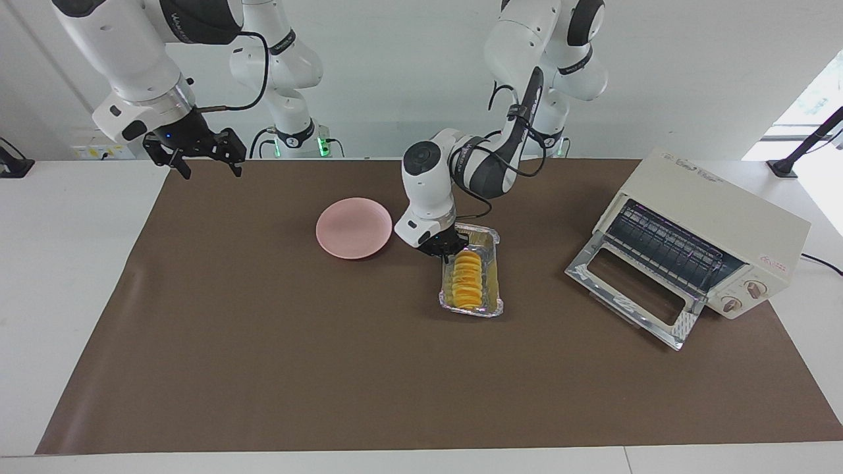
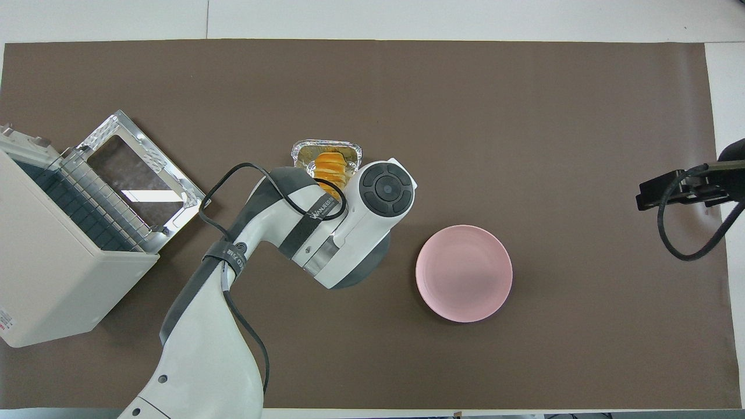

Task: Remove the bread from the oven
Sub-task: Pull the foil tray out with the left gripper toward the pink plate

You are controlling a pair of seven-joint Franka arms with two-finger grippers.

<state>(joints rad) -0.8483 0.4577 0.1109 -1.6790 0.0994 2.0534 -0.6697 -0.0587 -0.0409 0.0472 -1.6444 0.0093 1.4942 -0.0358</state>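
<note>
Bread (image 1: 467,280) lies in the foil tray (image 1: 489,304) gripped by the left gripper (image 1: 446,251).

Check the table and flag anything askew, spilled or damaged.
Nothing spilled or damaged. The oven sits at an angle with its door dropped open and its rack bare. The bread lies in a foil tray beside the pink plate, the left gripper shut on the tray's rim. The right gripper waits open.
</note>
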